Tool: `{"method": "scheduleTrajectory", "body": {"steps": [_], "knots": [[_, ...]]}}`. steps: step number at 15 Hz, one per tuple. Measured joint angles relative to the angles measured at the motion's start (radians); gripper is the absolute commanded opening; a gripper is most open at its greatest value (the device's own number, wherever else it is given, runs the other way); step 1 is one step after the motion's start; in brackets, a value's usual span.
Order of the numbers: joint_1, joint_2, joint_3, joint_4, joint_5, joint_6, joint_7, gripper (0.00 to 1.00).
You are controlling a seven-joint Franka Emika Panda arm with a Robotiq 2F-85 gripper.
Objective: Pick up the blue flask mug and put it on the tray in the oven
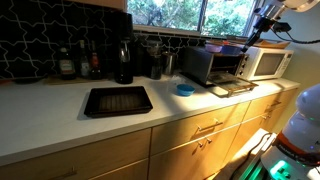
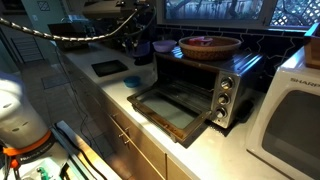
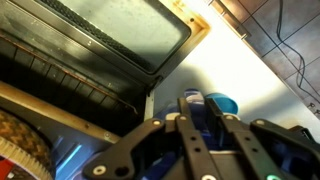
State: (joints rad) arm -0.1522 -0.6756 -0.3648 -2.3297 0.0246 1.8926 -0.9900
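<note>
In the wrist view my gripper point(image 3: 198, 100) is shut on the blue flask mug point(image 3: 197, 112), whose blue body shows between the two black fingers. It hangs over the counter just off a corner of the oven's dropped glass door point(image 3: 120, 30). The silver and black oven point(image 2: 200, 85) stands open in both exterior views, its door point(image 2: 172, 108) lying flat. A ribbed tray point(image 3: 60, 72) shows inside the oven mouth. In an exterior view my arm point(image 1: 268, 20) reaches in from above the oven point(image 1: 205, 65).
A white microwave point(image 1: 268, 63) stands beside the oven. A woven bowl point(image 2: 208, 45) sits on the oven's top. A black baking tray point(image 1: 118, 100) and a small blue bowl lie on the counter. Bottles point(image 1: 122, 62) line the back wall.
</note>
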Motion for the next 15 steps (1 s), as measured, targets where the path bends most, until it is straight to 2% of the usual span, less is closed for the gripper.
{"method": "scheduleTrajectory", "body": {"steps": [7, 15], "knots": [[-0.009, 0.003, -0.003, -0.097, -0.064, 0.022, 0.001, 0.05], [-0.036, 0.092, -0.015, -0.116, -0.072, 0.132, 0.07, 0.05]]}}
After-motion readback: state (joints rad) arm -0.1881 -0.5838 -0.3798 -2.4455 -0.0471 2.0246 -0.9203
